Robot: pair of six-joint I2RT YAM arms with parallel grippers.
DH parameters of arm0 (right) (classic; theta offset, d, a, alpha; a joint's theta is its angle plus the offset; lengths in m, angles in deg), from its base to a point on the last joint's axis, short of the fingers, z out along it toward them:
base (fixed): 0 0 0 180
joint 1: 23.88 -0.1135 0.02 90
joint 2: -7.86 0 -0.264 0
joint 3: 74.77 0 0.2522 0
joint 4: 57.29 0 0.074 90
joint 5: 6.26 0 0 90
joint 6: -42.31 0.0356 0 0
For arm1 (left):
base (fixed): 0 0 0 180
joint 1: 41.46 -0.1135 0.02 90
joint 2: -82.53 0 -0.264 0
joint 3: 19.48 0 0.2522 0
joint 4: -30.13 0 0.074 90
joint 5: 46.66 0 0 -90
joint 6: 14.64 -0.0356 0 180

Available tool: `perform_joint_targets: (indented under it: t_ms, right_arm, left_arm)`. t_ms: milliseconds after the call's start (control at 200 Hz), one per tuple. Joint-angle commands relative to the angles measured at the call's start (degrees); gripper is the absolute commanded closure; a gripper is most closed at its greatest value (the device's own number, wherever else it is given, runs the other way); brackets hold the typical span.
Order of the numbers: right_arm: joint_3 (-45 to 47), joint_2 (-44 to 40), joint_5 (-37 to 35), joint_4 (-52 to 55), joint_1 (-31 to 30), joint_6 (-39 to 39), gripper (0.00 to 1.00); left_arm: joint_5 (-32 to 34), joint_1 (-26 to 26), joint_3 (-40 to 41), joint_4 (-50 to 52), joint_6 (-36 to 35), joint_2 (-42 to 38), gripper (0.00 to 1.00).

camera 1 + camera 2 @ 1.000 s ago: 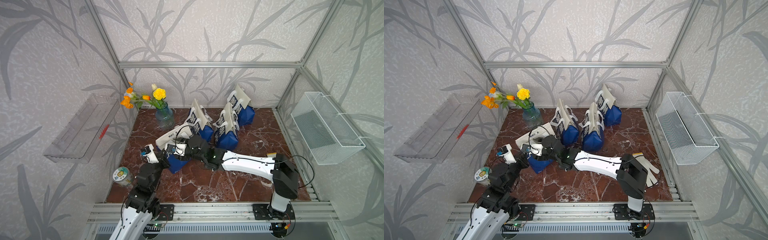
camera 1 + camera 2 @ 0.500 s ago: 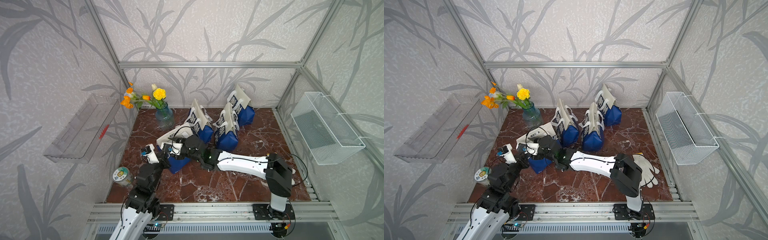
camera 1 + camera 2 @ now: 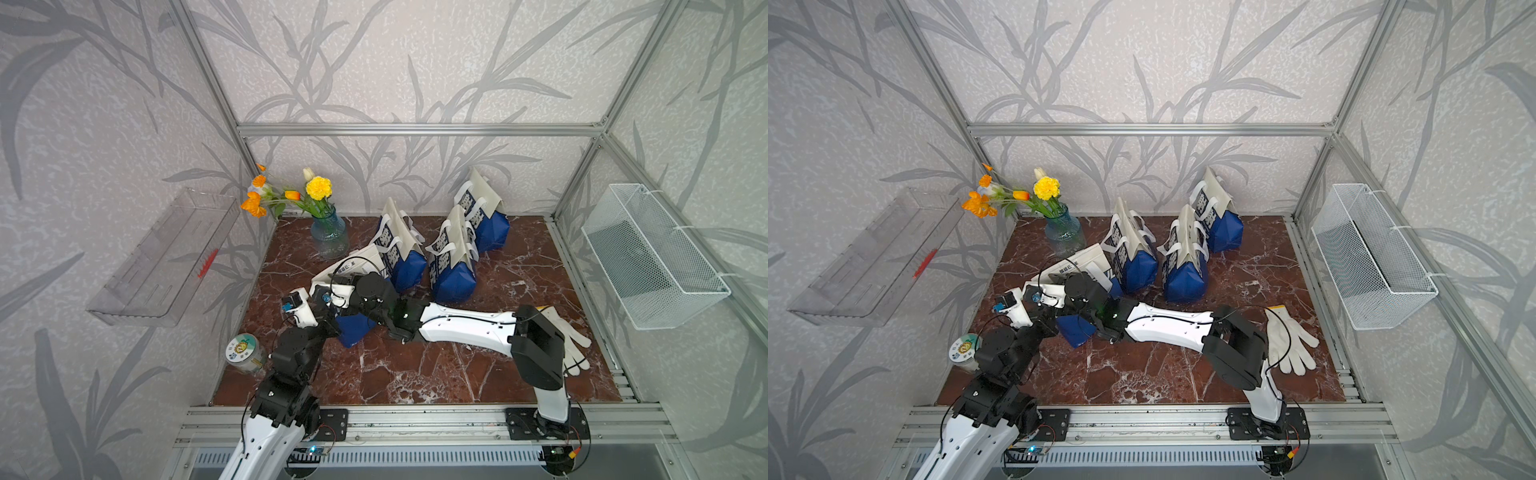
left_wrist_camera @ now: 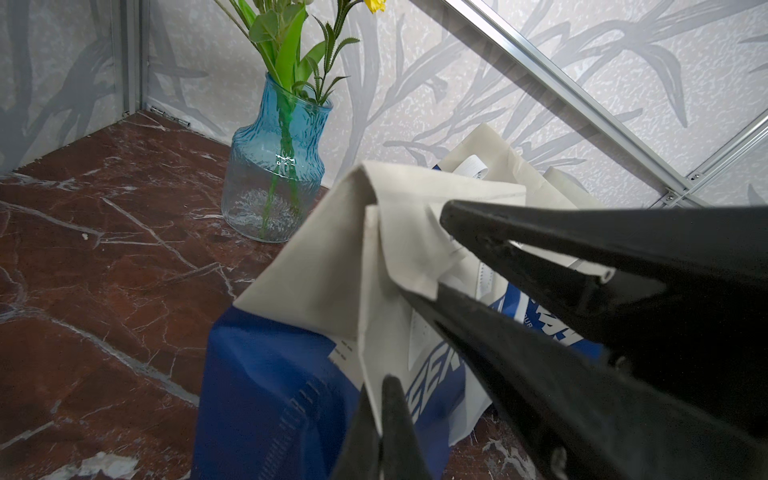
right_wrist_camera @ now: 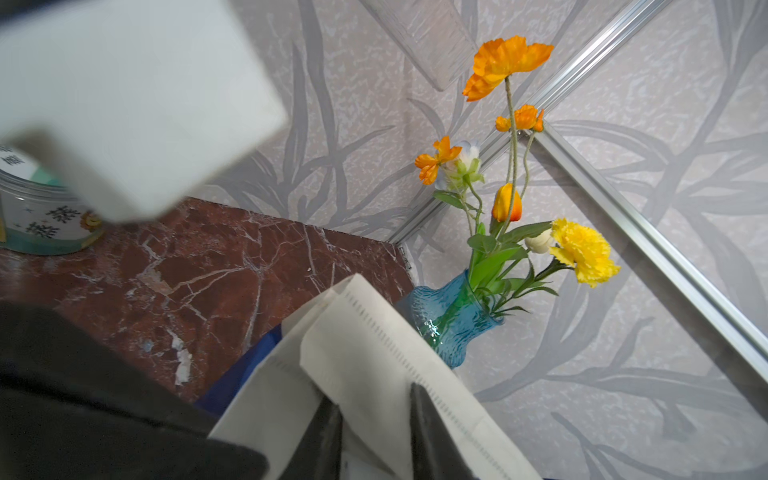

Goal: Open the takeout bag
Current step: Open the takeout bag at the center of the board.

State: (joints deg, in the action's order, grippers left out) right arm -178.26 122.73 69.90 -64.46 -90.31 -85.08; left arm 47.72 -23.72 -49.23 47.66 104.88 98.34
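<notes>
1. A clear plastic shelf (image 3: 166, 257), a long shallow trough, hangs on the left wall. Below it, a round jar (image 3: 245, 353) with a printed lid stands at the table's front-left edge.
2. A ribbed blue glass vase (image 3: 330, 239) of orange and yellow flowers stands back left on the glossy red-brown marble table (image 3: 415, 374).
3. The left gripper (image 4: 377, 384) is pinched closed on a thin white edge of the bag's top.
4. The takeout bag (image 3: 353, 328) is matte, with a blue body and a creased off-white top. It stands upright, left of centre, in front of the vase. Its blue base is down and its white mouth is up at the grippers.
5. The right gripper (image 5: 374, 395) stands narrow around another white layer; whether it pinches that layer cannot be told.
6. Three like bags (image 3: 453, 274) stand upright behind.
7. A white knit glove (image 3: 1285, 340) lies flat front right, and a white wire-mesh basket (image 3: 652, 257) hangs on the right wall.
</notes>
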Motion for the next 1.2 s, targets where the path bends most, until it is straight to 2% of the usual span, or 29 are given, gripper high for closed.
perform_joint_targets:
  t_ms: [0,265,425,495,540,900,1110,1195]
  right_arm:
    - [-3.2,2.4,-5.8,-3.0,-0.3,-1.5,0.77]
    - [-9.9,8.4,-13.9,-4.1,-0.2,-7.3,0.86]
    - [-14.2,10.8,-16.5,-0.5,1.2,-6.0,0.93]
    - [-14.8,11.0,-16.9,0.7,2.0,-5.3,1.00]
    - [-15.2,11.1,-17.2,0.9,2.3,-6.5,1.00]
    - [-18.7,7.9,-16.4,4.8,1.7,-29.7,1.00]
    - [-18.5,6.4,-16.1,3.4,0.3,-44.0,1.00]
    - [-19.8,6.2,-15.7,4.2,-0.1,-47.4,1.00]
  left_arm:
    - [-0.4,0.2,0.5,-1.1,-1.0,-0.7,1.00]
    - [0.1,0.3,0.7,-0.7,-1.0,-1.2,1.00]
    - [0.4,0.3,0.6,-0.2,-1.0,-1.5,1.00]
    - [0.9,0.3,0.6,0.1,-0.9,-1.8,1.00]
    - [1.2,0.3,0.5,0.4,-0.9,-1.9,1.00]
    - [4.5,0.3,-0.7,4.1,-0.6,0.6,1.00]
    - [5.3,0.4,-1.3,5.1,-0.5,3.0,1.00]
    - [5.8,0.4,-1.5,5.7,-0.5,3.5,1.00]
